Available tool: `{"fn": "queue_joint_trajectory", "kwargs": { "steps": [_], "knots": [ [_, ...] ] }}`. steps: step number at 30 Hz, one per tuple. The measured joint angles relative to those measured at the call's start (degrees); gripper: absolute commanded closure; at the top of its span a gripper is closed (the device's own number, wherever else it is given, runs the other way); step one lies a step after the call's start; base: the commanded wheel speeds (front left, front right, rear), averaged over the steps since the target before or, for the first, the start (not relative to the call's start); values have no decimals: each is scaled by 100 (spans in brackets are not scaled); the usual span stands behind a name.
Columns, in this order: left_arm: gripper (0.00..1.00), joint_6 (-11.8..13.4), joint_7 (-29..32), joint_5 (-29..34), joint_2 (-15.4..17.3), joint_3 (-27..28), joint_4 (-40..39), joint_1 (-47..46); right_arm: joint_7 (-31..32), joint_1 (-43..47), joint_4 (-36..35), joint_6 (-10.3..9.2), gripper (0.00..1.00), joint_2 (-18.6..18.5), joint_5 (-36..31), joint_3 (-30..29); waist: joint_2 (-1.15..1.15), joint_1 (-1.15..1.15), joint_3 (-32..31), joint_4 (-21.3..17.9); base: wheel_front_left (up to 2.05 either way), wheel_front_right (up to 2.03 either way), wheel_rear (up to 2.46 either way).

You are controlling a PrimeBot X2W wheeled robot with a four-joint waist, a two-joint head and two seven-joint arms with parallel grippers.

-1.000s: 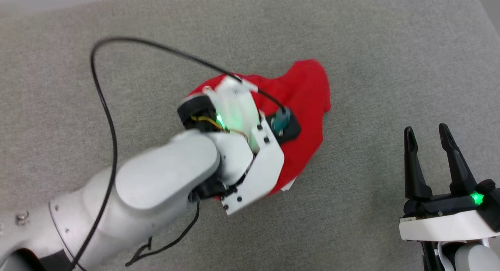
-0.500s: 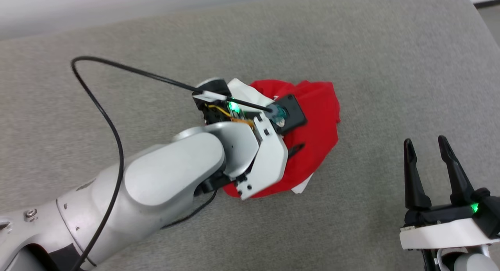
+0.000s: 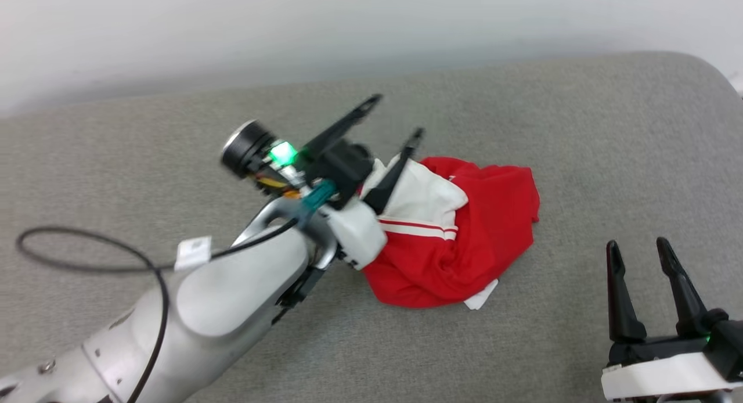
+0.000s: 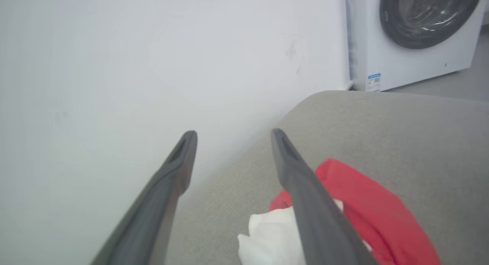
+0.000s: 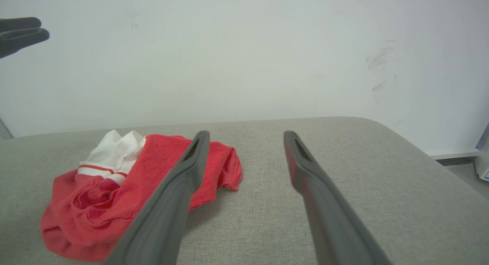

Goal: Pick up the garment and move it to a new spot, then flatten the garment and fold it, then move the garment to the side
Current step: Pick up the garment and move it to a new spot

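On the grey cushion (image 3: 580, 130) lies the crumpled garment (image 3: 464, 246) — left fingers (image 3: 348, 119) apart near it, right fingers (image 3: 618, 292) apart, empty.

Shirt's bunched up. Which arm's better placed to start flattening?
Left, likely. The left end effector, open, hangs at the white sleeve of the crumpled red jersey T-shirt; the right end effector, also open, sits apart over bare grey fabric surface.

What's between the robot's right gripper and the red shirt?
Just bare grey cushion lies between the right gripper and the crumpled red shirt; the head view shows it.
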Motion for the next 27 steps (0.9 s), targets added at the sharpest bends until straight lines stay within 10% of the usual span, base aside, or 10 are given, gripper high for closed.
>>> {"fn": "queue_joint_trajectory", "kwargs": {
  "steps": [14,27],
  "knots": [
    [0,1711,-568,617,90,1543,-667,1954,0,283,0,0,0,-1,1,-24,0,0,-372,314,0,0,0],
    [0,1599,-569,1568,-243,3189,-1195,4011,0,505,27,0,0,1,87,-12,0,0,-634,406,0,0,0]
  ]
}}
